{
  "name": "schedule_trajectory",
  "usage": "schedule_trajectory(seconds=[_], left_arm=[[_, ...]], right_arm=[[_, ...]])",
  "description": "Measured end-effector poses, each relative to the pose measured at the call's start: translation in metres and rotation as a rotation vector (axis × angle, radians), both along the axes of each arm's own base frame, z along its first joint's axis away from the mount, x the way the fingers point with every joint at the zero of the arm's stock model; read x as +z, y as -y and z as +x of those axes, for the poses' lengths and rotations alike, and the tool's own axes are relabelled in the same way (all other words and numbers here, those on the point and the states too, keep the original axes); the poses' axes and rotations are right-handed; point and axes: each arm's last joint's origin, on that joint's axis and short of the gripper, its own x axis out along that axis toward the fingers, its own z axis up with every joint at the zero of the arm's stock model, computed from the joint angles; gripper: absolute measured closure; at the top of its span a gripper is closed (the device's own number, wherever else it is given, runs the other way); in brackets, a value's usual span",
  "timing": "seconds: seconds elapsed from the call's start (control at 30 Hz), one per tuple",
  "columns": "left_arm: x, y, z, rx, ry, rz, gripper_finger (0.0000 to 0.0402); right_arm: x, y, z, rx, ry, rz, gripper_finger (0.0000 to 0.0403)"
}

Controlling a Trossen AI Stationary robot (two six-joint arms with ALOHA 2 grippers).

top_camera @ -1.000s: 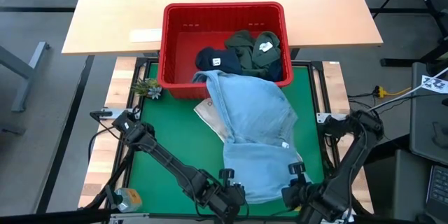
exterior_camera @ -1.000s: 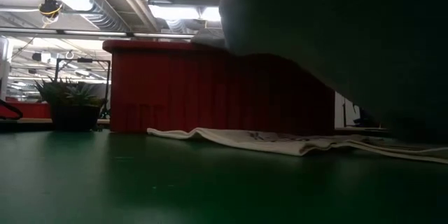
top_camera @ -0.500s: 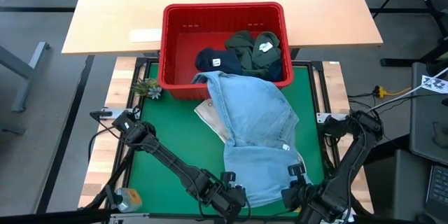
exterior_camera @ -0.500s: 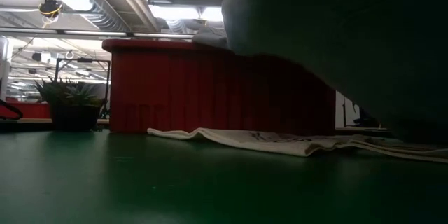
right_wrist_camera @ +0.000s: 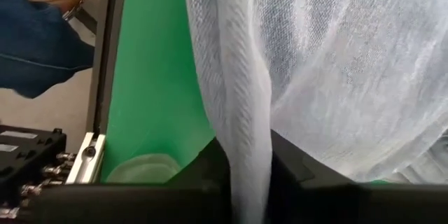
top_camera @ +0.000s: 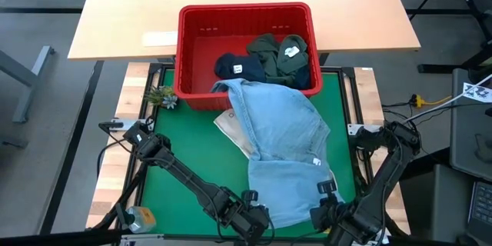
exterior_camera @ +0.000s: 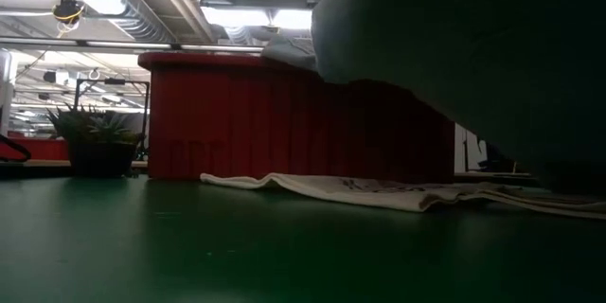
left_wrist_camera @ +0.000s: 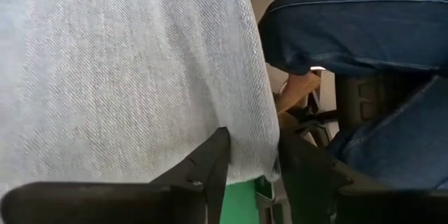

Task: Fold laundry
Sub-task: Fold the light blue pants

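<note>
The robot has 2 dark arms, both made of black links with rounded joints. On the left arm (top_camera: pixel 184 177) a long slim black link runs from a blocky shoulder joint to a thicker wrist, and a thin black cable loops beside the shoulder. The right arm (top_camera: pixel 384 165) has the same matte black housings, with a bulky round joint at its upper end. Small black blocky parts sit on top of each wrist, just behind the fingers. The left gripper (left_wrist_camera: pixel 248 175) has 2 black fingers with angular, tapering tips and smooth plastic surfaces. The right gripper (right_wrist_camera: pixel 248 161) has 2 similar black fingers, wide and flat-sided.
</note>
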Motion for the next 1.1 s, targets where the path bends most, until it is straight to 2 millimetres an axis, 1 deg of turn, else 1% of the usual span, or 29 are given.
schedule_trajectory(seconds=[0.2,0.33,0.43,0.53,0.6,0.67,0.77,0.9,0.97,1.1], left_arm=[[0.0,0.001,-0.001,-0.005,-0.024,-0.032,0.0263],[0.0,0.001,-0.001,-0.006,-0.022,-0.029,0.0263],[0.0,0.0,-0.001,-0.007,-0.02,-0.025,0.0263],[0.0,-0.001,0.0,-0.012,-0.018,-0.018,0.0263],[0.003,-0.004,0.0,-0.022,-0.014,-0.01,0.0263],[0.012,-0.01,-0.001,-0.027,-0.002,0.0,0.0263],[0.033,-0.024,-0.005,-0.015,0.023,0.012,0.0263],[0.071,-0.052,-0.021,0.009,0.041,0.085,0.0262],[0.087,-0.071,-0.03,0.047,0.037,0.136,0.0262],[0.117,-0.117,-0.047,0.154,0.014,0.234,0.0262]], right_arm=[[0.0,-0.001,-0.001,0.002,-0.011,0.008,0.0259],[0.0,-0.001,-0.001,0.002,-0.005,0.005,0.0219],[0.0,0.0,0.0,0.001,-0.004,0.004,0.0203],[0.0,0.0,0.0,0.001,-0.003,0.0,0.0199],[0.0,0.002,0.001,-0.004,-0.005,-0.007,0.0199],[0.0,0.005,0.004,-0.007,-0.024,-0.007,0.0203],[0.001,0.012,0.009,-0.028,-0.06,-0.005,0.0208],[0.004,0.019,0.012,0.025,-0.06,-0.031,0.0209],[0.006,0.023,0.014,0.048,-0.038,-0.056,0.0209],[0.014,0.033,0.014,0.077,0.028,-0.127,0.021]])
